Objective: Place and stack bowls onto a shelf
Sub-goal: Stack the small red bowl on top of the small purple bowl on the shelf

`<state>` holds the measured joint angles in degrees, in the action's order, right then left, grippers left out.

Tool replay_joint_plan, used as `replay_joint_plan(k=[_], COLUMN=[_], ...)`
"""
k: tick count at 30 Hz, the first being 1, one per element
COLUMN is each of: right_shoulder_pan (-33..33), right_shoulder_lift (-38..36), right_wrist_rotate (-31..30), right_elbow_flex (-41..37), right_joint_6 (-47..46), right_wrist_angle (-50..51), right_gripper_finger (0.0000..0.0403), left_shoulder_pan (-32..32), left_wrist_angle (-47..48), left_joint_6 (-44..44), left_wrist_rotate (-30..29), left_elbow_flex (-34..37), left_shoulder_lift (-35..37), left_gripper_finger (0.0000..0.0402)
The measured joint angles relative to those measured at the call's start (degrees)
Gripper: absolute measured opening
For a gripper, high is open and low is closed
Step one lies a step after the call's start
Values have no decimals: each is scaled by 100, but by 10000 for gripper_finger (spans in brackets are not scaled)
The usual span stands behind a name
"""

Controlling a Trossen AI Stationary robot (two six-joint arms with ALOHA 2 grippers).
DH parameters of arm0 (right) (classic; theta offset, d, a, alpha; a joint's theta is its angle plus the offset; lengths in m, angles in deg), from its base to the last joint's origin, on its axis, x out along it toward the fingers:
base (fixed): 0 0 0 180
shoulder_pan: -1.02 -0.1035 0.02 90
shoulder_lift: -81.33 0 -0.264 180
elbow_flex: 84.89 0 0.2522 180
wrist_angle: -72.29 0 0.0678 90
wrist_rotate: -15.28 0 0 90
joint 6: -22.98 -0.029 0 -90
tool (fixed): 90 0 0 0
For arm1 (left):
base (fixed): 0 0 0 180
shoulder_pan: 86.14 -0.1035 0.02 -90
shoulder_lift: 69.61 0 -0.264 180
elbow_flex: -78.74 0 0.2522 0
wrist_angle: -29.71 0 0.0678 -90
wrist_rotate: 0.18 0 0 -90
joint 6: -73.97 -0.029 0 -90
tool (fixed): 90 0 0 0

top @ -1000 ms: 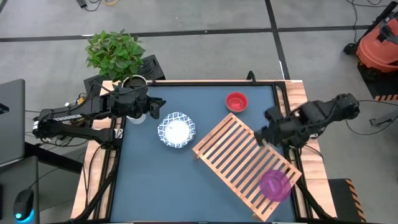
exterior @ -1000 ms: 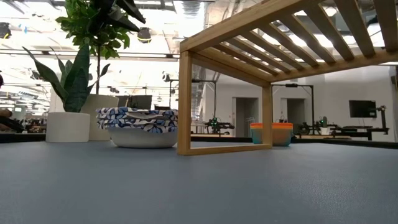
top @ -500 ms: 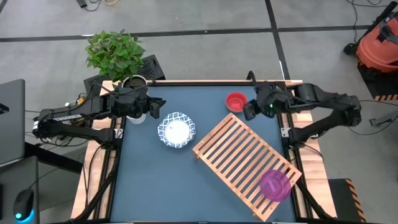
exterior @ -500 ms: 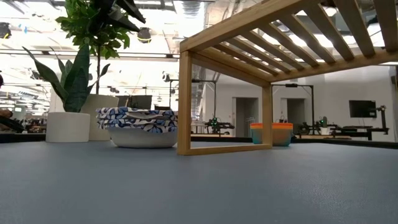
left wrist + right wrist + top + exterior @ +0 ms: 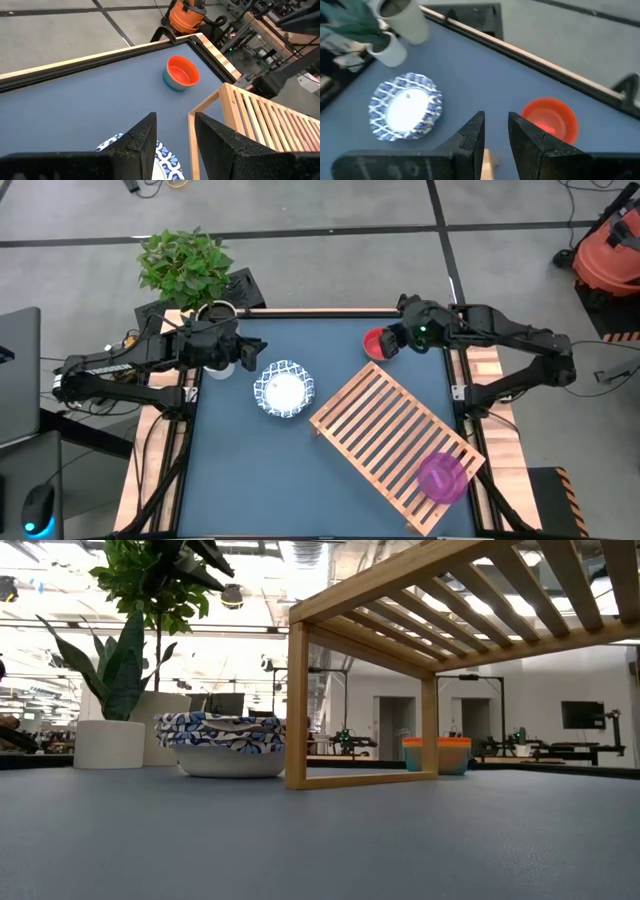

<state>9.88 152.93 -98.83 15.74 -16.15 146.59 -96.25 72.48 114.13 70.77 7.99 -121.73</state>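
Note:
The orange-red bowl [image 5: 378, 343] sits nested in the teal bowl [image 5: 413, 756] near the table's far edge, also visible as the orange-red bowl [image 5: 550, 120]. My right gripper [image 5: 392, 342] hovers open just right of it, above the table, touching nothing. A white bowl with a blue patterned rim [image 5: 283, 390] rests on the tabletop left of the shelf [image 5: 395, 442]. The magenta bowl [image 5: 441, 476] stands on the shelf's near right end. My left gripper [image 5: 240, 360] waits open beside the white bowl's far left rim [image 5: 162, 156].
A leafy plant in a pale pot [image 5: 213, 311] stands at the far left corner, with a small white cylinder [image 5: 395, 50] beside it. The shelf lies slanted across the table's right half. Bare blue tabletop [image 5: 250, 470] lies along the near left.
My right arm has swung from above the shelf's right side toward the table's far edge and leftward, ending beside the orange-red bowl. The bowls and the shelf have kept their places.

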Motion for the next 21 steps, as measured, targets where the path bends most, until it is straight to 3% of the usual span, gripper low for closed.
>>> replay_joint_plan(k=[8, 21], right_shoulder_pan=[415, 632], right_shoulder_lift=[12, 9], right_wrist_rotate=[8, -295], right_elbow_flex=[6, 6], right_joint_6=[-342, -1374], right_wrist_angle=[711, 2099], right_gripper_finger=[120, 207], left_shoulder_pan=[0, -2], left_wrist_angle=[2, 12], left_joint_6=[15, 191], left_wrist_rotate=[44, 128], left_elbow_flex=[0, 2], left_shoulder_lift=[0, -245], left_gripper_finger=[118, 133])
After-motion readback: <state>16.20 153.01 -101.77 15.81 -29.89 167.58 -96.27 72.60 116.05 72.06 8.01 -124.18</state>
